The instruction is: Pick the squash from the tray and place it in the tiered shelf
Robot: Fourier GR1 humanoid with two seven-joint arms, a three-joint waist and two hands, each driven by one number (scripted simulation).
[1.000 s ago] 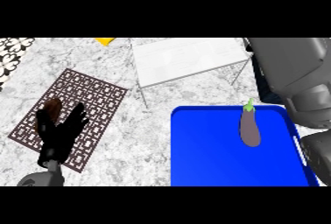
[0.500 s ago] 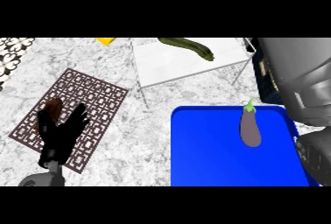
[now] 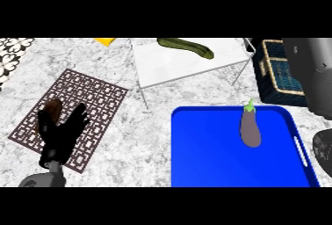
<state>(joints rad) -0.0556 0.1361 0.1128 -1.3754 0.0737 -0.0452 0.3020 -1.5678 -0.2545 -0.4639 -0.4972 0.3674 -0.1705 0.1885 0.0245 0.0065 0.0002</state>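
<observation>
Fingers of my left hand [image 3: 59,134] are stretched out straight and spread, holding nothing, above the brown patterned mat [image 3: 97,94] at the left of the marble counter [image 3: 149,145]. My right forearm [image 3: 311,70] comes in grey along the right edge. A dark rounded bit of my right arm [image 3: 324,151] shows just beyond the right rim of the blue tray [image 3: 220,162]; the hand is out of view, and whether it is open or closed I cannot tell. The squash [image 3: 186,47], long and dark green, lies on top of the white tiered shelf [image 3: 182,66], near its far edge and well apart from my left hand. On the tray lies a purple eggplant [image 3: 250,131], its green stem pointing away from me, near the tray's far right corner. A dark wicker basket [image 3: 280,70] stands just right of the shelf, partly behind my right forearm. A yellow thing [image 3: 105,41] peeks in at the top edge, left of the shelf.
</observation>
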